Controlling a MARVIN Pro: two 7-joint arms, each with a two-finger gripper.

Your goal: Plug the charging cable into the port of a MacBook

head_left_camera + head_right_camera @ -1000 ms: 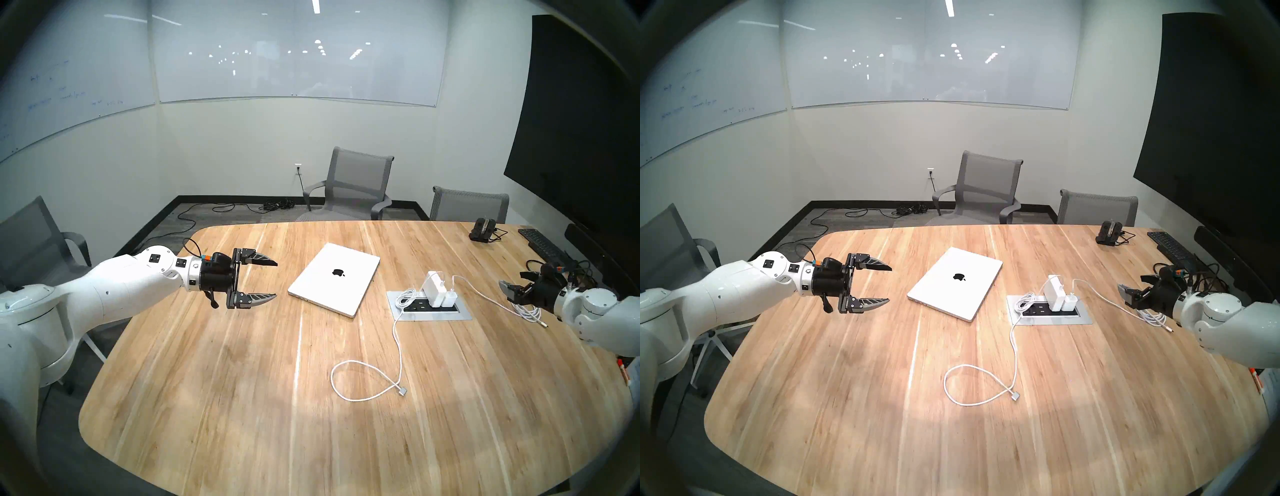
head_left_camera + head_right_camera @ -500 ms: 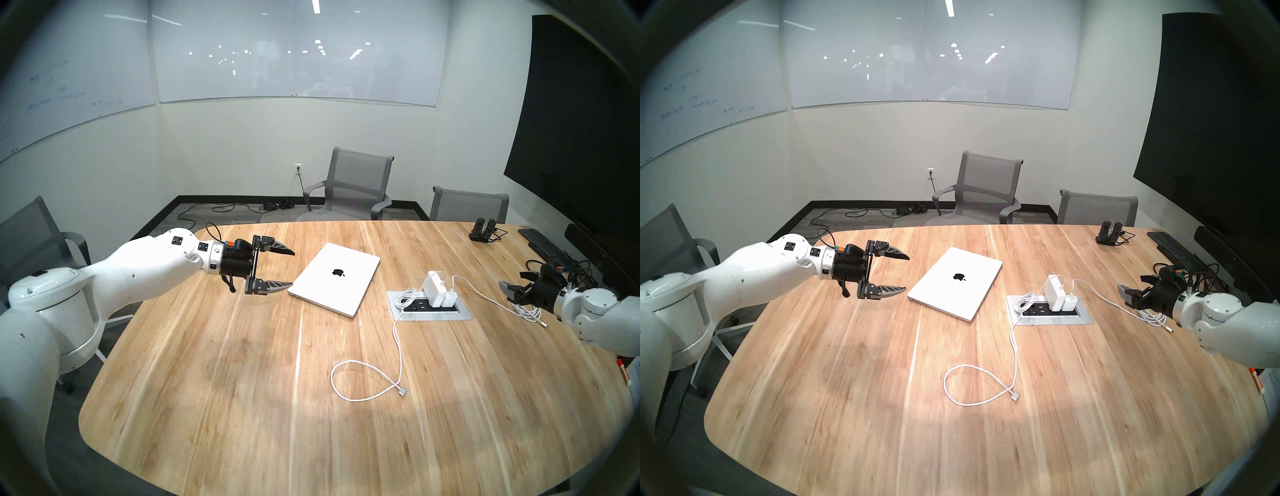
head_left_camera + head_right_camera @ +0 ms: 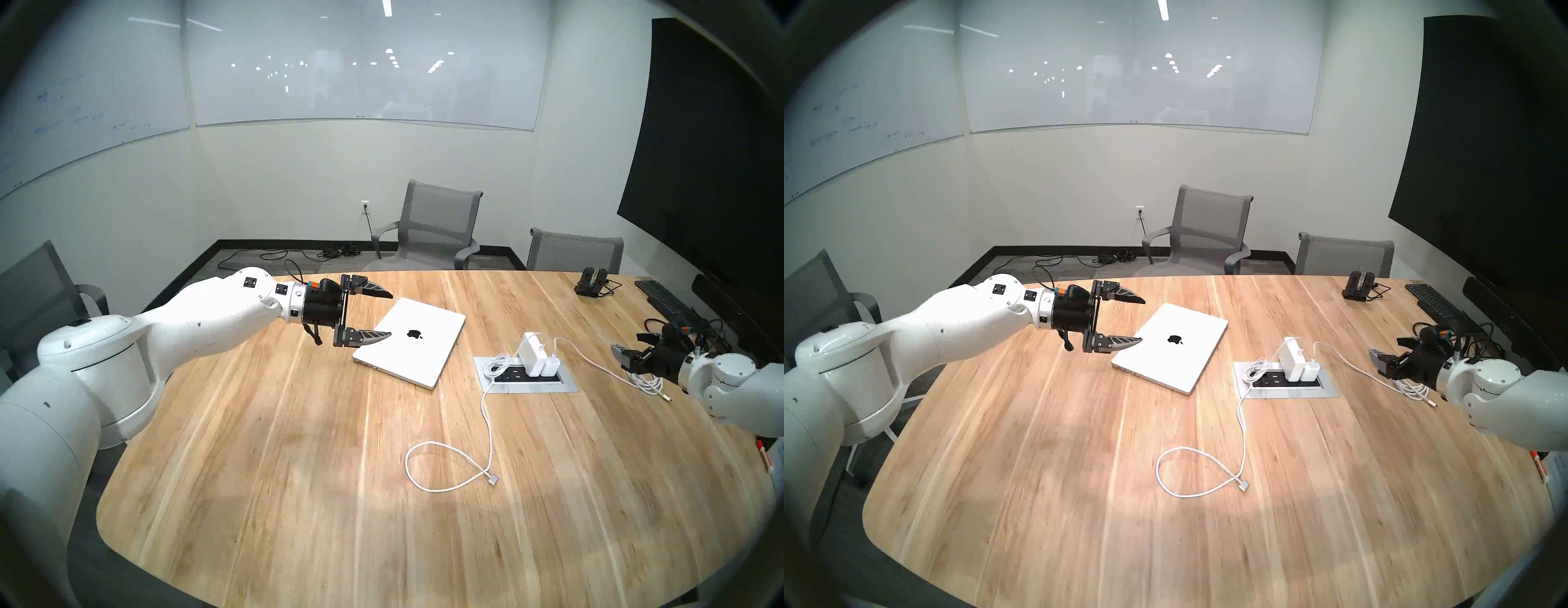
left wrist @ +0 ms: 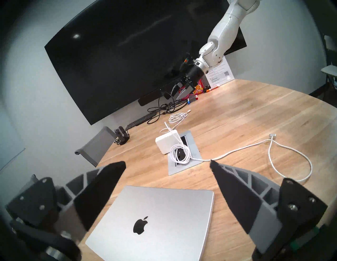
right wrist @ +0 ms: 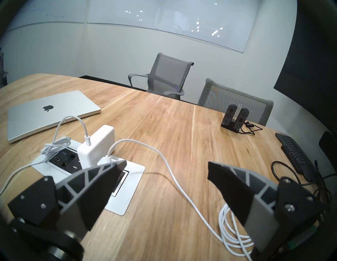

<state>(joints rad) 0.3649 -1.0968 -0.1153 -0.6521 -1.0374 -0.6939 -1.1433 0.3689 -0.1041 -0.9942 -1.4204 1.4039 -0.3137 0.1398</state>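
The closed silver MacBook [image 3: 418, 352] lies mid-table, also in the left wrist view [image 4: 173, 209]. Small dark slots [image 3: 368, 364] show on its near-left edge; I cannot tell which is the port. My left gripper [image 3: 390, 315] is open and empty, hovering over the laptop's left corner [image 4: 167, 163]. The charging cable [image 3: 490, 424] runs from the larger white power brick [image 3: 532, 348] to a loop, with its flat connector [image 3: 492, 479] lying on the table. My right gripper [image 3: 628, 348] is open and empty at the right edge [image 5: 167, 163].
A metal outlet panel [image 3: 564, 384] holds the brick and a smaller charger [image 3: 551, 366]. That charger's slim cable lies coiled [image 5: 231, 231] under my right gripper. A black keyboard [image 3: 666, 301], a controller dock [image 3: 592, 282] and dark cords sit at the far right.
My left arm has moved forward and right, from off the laptop's left to over its left corner, still open. The right arm, cables and laptop have not moved.
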